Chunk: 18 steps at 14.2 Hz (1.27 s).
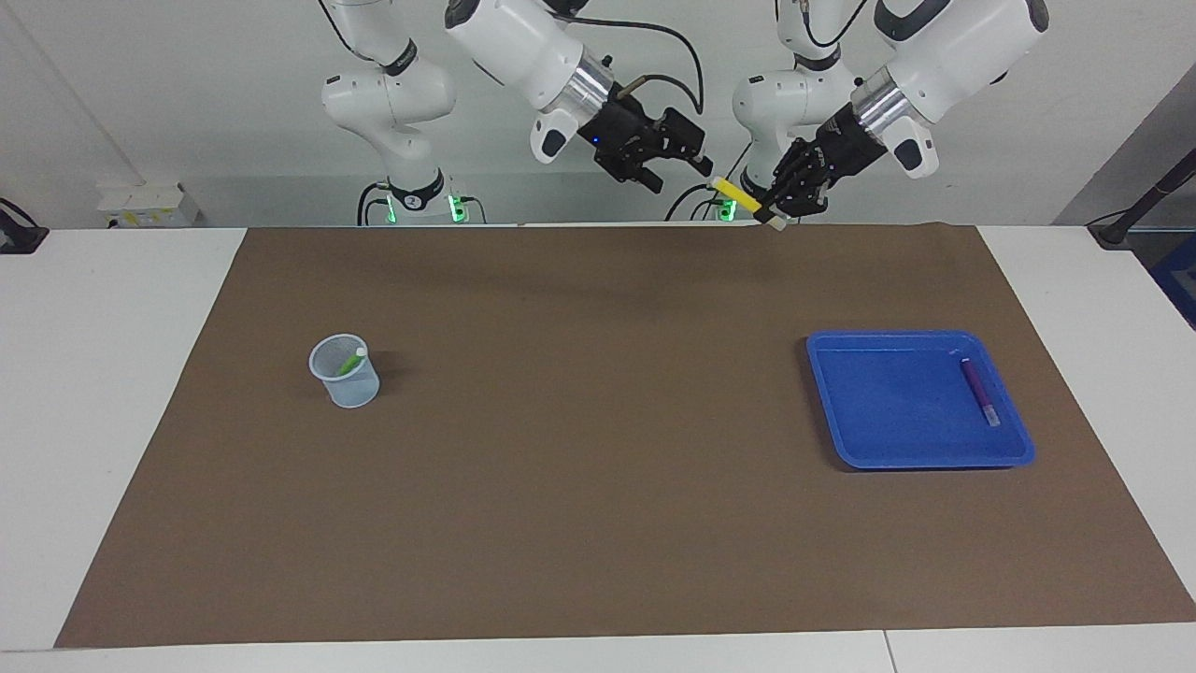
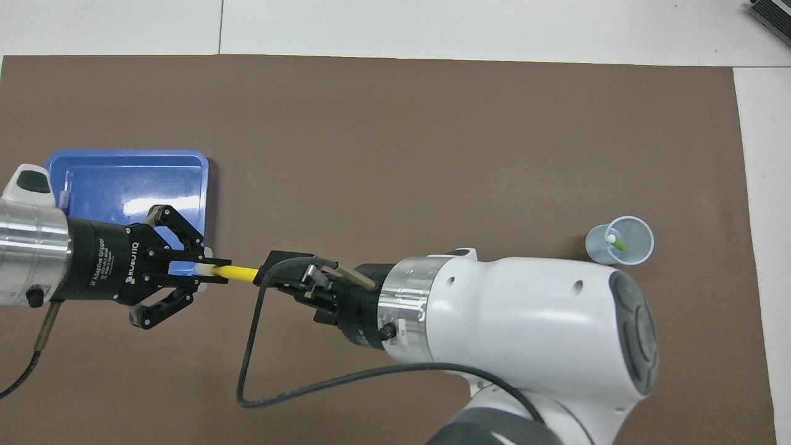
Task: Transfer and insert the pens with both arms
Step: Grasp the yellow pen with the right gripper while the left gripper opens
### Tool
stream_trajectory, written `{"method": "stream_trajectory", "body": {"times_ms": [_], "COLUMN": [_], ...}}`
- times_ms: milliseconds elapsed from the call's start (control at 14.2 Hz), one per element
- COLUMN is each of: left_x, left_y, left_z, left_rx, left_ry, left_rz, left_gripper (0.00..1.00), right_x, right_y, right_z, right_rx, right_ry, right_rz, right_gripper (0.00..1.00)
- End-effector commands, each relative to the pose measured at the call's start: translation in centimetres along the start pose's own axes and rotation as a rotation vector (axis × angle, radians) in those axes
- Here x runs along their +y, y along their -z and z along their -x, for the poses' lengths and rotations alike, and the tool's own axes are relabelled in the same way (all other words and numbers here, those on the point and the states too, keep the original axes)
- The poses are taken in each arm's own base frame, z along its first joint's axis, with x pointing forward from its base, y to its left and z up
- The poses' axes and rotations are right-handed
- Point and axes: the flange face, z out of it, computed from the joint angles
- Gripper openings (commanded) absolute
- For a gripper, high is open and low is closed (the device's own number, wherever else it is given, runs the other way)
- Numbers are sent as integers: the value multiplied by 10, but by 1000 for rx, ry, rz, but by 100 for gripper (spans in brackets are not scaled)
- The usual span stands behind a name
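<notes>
Facing view: three pens. Yellow pen [image 1: 738, 195] clenched in left gripper [image 1: 774, 215], right gripper [image 1: 691, 159] released beside it; green pen [image 1: 351, 362] in one cup [image 1: 345, 372]; purple pen [image 1: 979, 392] in one tray [image 1: 897, 402].

you see the yellow pen [image 1: 738, 194] held at a slant in the left hand [image 1: 777, 211], above the surface; the green pen [image 1: 352, 361] leans in the cup [image 1: 346, 374]; the purple pen [image 1: 978, 391] lies flat in the blue tray [image 1: 911, 402].

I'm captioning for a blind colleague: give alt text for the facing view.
Above the mat's robot-side edge, the left gripper holds out a yellow pen to the open right gripper. A purple pen lies in a blue tray; a green pen stands in a cup.
</notes>
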Motion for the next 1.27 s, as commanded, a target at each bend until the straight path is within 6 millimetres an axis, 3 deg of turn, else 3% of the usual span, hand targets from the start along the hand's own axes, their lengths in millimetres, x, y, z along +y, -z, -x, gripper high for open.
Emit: {"method": "stream_trajectory", "body": {"times_ms": [0,141,352,633,844,1195], "left_x": [-11,-11,-12,-13,-13,-14], "left_y": [1,1,4,4,5,5], "left_z": [1,0,-1,-1,-1,-2], "left_rx": [-13,-13,-14,-13,-13,-14], "left_ry": [20,24,26,31,33,34], "left_rz": [10,9,8,8,8,6], "left_gripper": [0,0,0,0,0,0], "right_x": [-6,-11,-13,-8,-6,-5], "right_y": [-1,-9,-10,-30,-41,-42], "right_z": [11,21,12,16,15,9], "right_rx": [7,36,75,89,87,100], "right_ry": [-29,-11,-3,47,54,65], "right_rz": [-30,-75,-110,-120,-118,-123], "right_gripper": [100,100,100,72,65,24]}}
